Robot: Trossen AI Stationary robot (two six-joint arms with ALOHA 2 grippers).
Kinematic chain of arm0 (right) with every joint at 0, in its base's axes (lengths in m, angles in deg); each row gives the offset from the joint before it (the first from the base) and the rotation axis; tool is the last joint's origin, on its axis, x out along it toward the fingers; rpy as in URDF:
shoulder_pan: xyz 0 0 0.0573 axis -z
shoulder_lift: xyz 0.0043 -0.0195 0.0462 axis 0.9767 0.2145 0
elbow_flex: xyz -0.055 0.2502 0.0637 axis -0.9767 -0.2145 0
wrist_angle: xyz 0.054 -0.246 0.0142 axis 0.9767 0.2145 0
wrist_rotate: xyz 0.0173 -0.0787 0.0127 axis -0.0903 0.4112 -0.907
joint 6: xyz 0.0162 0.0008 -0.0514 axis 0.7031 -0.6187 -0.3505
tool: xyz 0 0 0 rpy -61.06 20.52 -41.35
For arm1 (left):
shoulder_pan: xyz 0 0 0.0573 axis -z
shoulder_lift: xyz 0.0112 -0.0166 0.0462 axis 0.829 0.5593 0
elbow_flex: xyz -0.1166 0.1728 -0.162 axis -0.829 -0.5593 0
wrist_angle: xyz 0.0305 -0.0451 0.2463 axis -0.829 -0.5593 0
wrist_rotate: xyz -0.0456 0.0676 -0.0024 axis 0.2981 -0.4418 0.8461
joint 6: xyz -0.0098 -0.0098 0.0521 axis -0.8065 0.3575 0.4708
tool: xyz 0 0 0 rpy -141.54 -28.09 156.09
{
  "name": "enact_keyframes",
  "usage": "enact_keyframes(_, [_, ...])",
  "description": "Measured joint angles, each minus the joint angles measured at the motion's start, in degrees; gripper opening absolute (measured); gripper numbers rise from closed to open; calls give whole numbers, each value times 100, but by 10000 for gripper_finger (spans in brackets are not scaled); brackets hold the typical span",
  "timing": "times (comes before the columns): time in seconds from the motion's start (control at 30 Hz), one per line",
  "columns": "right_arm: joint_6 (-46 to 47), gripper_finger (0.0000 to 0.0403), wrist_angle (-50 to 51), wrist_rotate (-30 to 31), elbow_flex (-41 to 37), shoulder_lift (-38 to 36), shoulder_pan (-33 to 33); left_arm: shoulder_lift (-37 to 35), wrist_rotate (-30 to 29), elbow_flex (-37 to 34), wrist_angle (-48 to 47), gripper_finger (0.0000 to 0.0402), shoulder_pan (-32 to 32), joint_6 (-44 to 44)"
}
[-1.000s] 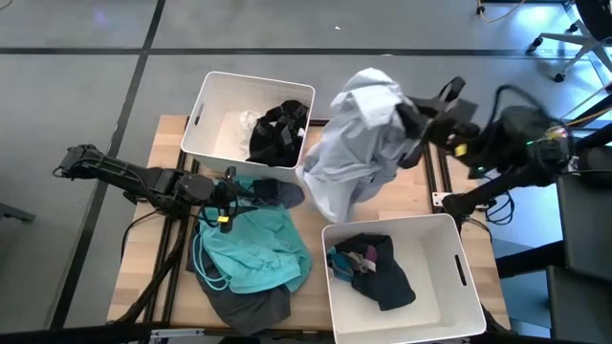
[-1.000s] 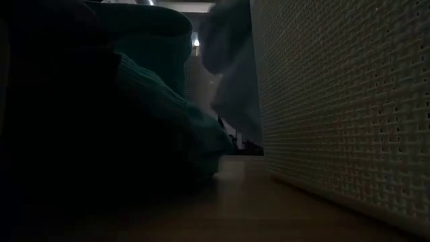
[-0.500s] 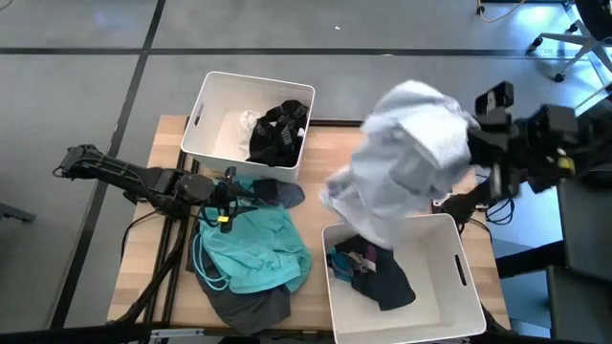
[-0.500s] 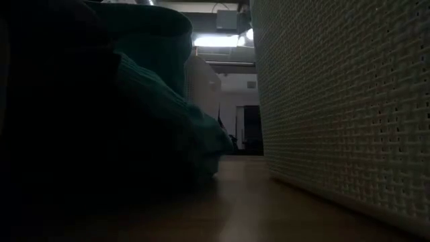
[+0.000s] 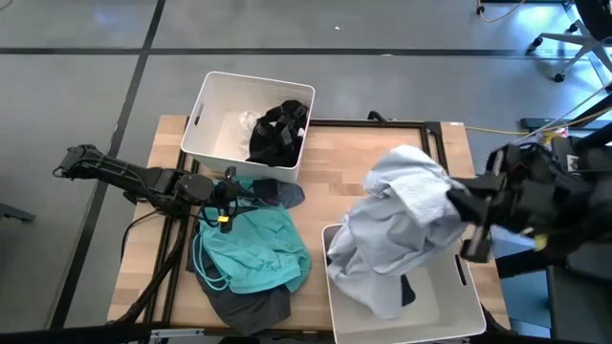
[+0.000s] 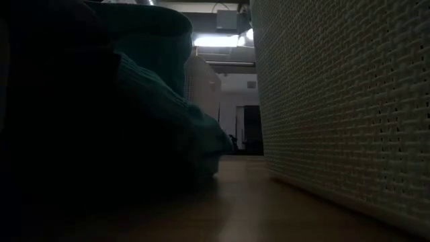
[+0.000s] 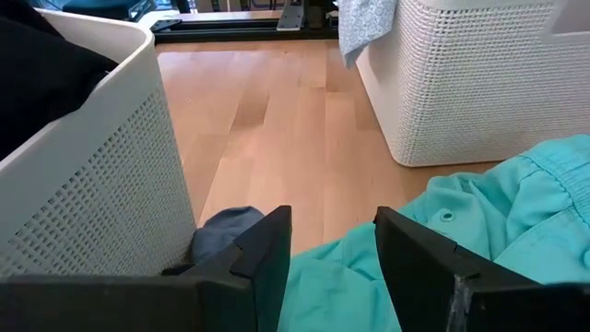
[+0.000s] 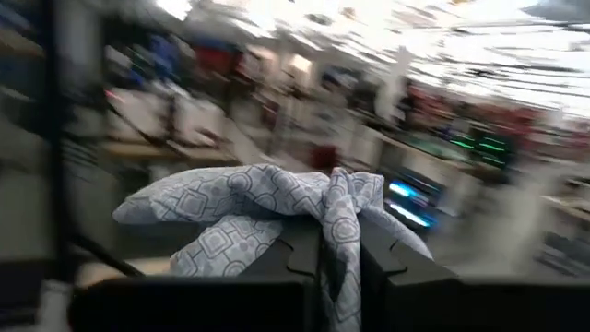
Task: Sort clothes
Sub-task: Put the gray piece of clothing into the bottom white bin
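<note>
The pale grey-blue patterned fabric garment (image 5: 402, 234) hangs bunched from the right gripper (image 8: 339, 242), whose dark fingers are pressed together on a fold of it, above the near white perforated plastic bin (image 5: 461, 308). It droops mostly downward, its lower end inside that bin. The left gripper (image 7: 332, 242) hovers with fingers spread, empty, above the edge of the teal fabric shorts (image 5: 253, 250) on the wooden table (image 5: 335, 158).

A grey floor (image 5: 86, 67) crossed by dark seams surrounds the pale wooden desk (image 5: 335, 162). An office chair's base (image 5: 564, 43) stands at one corner (partly cut off). Beyond, a bright ceiling light (image 6: 216, 41) glows above a dark doorway (image 6: 252, 130).
</note>
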State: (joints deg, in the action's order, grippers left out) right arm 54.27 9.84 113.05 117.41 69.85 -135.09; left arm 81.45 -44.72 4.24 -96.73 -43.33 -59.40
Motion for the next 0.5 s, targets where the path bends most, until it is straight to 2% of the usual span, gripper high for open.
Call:
enact_keyframes(0.1, [620, 28, 795, 544, -74, 181, 13, 0, 0, 0, 10, 147, -1, 0])
enact_keyframes(0.23, [1950, 28, 2138, 424, -303, 284, 10, -2, 0, 0, 11, 147, -2, 0])
enact_keyframes(0.33, [3343, 28, 3273, -37, -638, 294, 10, -2, 2, 0, 9, 147, 0, 41])
enact_keyframes(0.5, [5413, 28, 4542, -1282, -1600, 302, 179, -2, 0, 0, 11, 147, 0, 44])
